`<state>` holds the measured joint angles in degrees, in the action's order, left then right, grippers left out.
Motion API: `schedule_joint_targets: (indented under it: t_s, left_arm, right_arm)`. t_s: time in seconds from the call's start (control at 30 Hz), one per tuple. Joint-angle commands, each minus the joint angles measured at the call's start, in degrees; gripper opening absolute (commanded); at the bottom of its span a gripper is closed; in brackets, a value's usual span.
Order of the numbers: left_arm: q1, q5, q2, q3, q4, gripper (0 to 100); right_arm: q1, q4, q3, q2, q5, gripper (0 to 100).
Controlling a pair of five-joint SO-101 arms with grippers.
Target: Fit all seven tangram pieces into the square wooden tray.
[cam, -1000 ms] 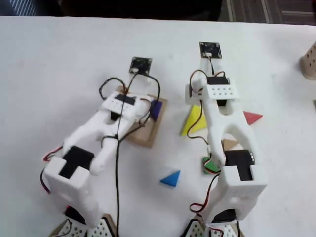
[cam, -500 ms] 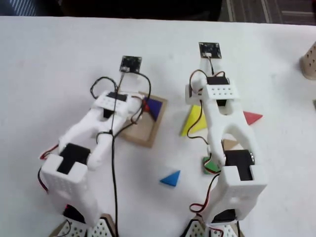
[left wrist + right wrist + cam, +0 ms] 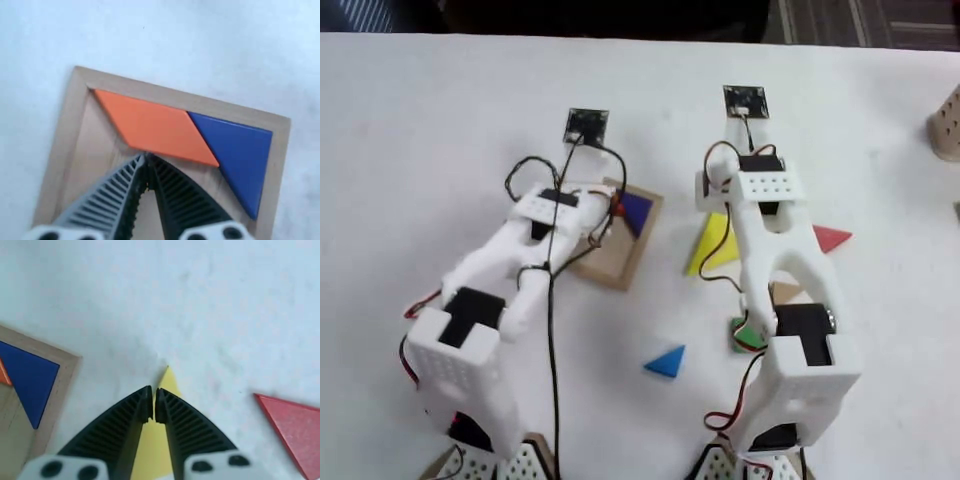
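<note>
Wooden tray (image 3: 175,99) w/ smooth orange parallelogram (image 3: 155,127), blue triangle (image 3: 240,160); ribbed left gripper (image 3: 146,164), right gripper (image 3: 154,404) both closed, empty

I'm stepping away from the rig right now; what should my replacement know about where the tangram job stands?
Left claw: shut, holding nothing, over the tray, tips at the edge of the orange parallelogram.
Right claw: shut, holding nothing, above a corner of the yellow triangle.
Done: orange parallelogram and dark blue triangle lie in the tray.
To do: five pieces on the table: yellow triangle, red triangle, light blue triangle, green piece, tan piece; the last two are partly hidden.
</note>
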<state>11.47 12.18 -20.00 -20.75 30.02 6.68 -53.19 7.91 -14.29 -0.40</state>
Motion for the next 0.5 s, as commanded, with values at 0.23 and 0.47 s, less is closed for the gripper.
schedule_joint_targets:
  t_s: [0.23,0.47]
  left_arm:
    - [-0.7,-0.2,12.4,-7.5,8.2,2]
    - [-0.2,-5.4,13.1,-13.4,8.6,2]
  right_arm:
    - [0.6,0.0,-3.0,0.7,1.0,2.1]
    - [0.4,0.0,-3.0,0.7,1.0,2.1]
